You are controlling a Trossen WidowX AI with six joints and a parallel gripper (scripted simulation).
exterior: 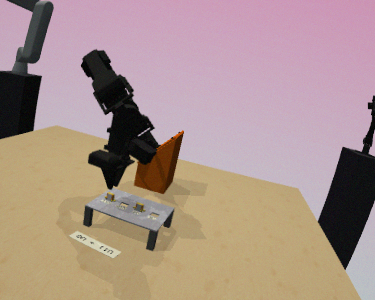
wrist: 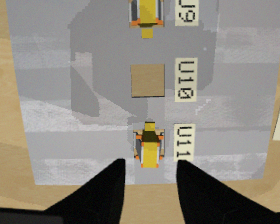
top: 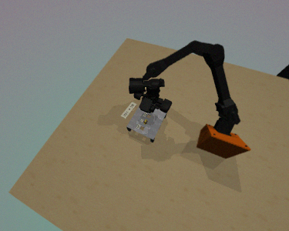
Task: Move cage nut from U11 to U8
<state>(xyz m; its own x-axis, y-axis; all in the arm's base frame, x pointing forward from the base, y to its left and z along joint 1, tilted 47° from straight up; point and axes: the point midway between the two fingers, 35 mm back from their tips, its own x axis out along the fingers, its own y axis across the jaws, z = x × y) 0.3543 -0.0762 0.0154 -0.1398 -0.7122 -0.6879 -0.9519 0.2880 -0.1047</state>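
Note:
The cage nut at U11 sits in its hole near the end of the grey rail plate; the gripper hides it in the top view. The other nut sits at U9. The empty hole U8 is at the plate's far end from U11, outside the wrist view. My gripper is partly open and empty, pointing down above the U11 end. Its fingertips stand apart, one to each side of the U11 nut's line in the wrist view.
The empty hole U10 lies between the two nuts. Printed labels stand beside the holes. The plate stands on short dark legs. A white paper strip lies beside it. The orange arm base stands on the table.

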